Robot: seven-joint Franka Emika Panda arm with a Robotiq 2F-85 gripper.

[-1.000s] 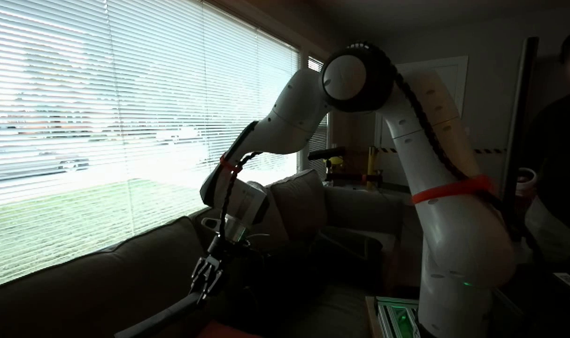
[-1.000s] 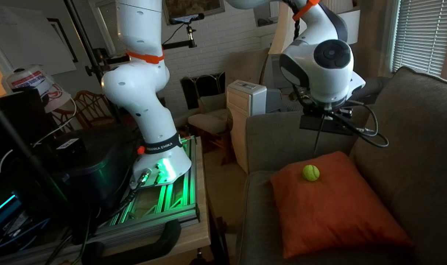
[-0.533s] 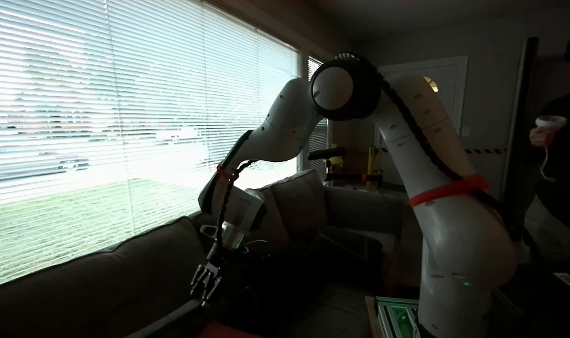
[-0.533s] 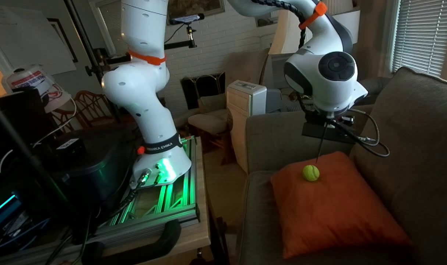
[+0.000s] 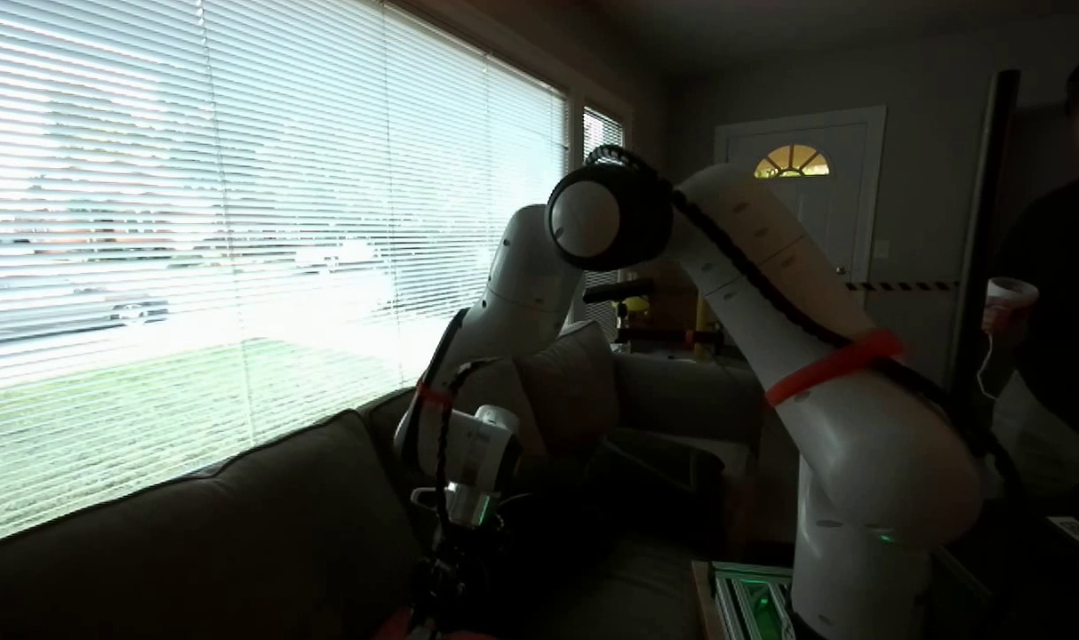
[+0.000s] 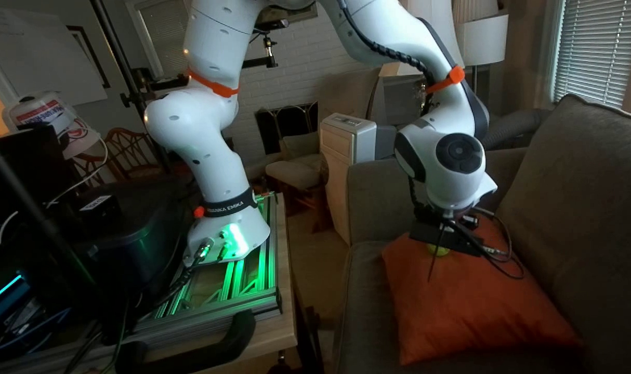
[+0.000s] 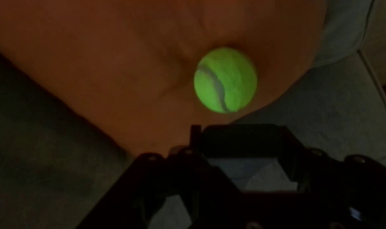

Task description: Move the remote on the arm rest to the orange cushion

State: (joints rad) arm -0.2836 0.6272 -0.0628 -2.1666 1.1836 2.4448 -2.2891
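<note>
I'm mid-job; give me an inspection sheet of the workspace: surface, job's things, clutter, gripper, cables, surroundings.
Surface: sofa seat under the orange cushion
Job's things: what looks like the remote, dark, between the fingers; arm rest beyond the cushion
Clutter: tennis ball on the cushion
Gripper: seems shut on the remote, near the cushion's edge in the wrist view; contact with the cushion unclear
Cables: loops hang beside the wrist
Surroundings: person holding a white controller; window blinds
</note>
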